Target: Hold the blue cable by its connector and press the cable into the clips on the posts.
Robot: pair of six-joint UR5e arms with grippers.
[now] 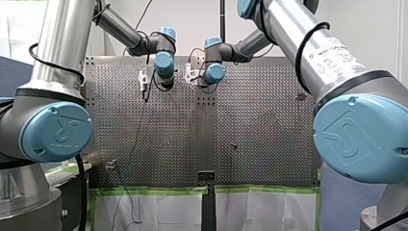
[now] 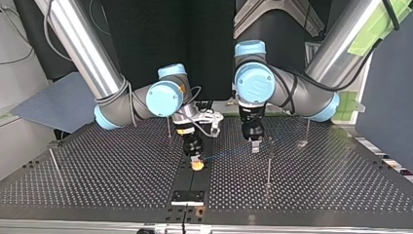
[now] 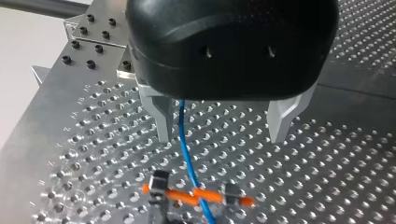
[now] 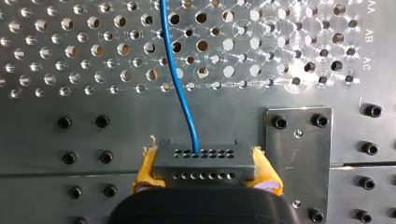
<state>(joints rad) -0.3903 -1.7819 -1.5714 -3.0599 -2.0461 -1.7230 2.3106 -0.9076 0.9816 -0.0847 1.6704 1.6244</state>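
gripping the connector (image 4: 204,164) between yellow pads (image 4: 147,170), my right gripper (image 2: 196,163) anchors the blue cable (image 4: 180,70) over the table (image 4: 70,140); my left gripper (image 3: 222,123) straddles it, fingers (image 3: 161,119) apart. next, likely: pinch and steer it to a post (image 2: 269,165).

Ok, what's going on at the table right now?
My right hand is clamped on the grey connector of the blue cable, low over the middle of the perforated table. My left hand hangs open close by, its metal fingers astride the cable without gripping it. Thin posts stand nearby. I cannot tell whether the cable sits in any clip yet.
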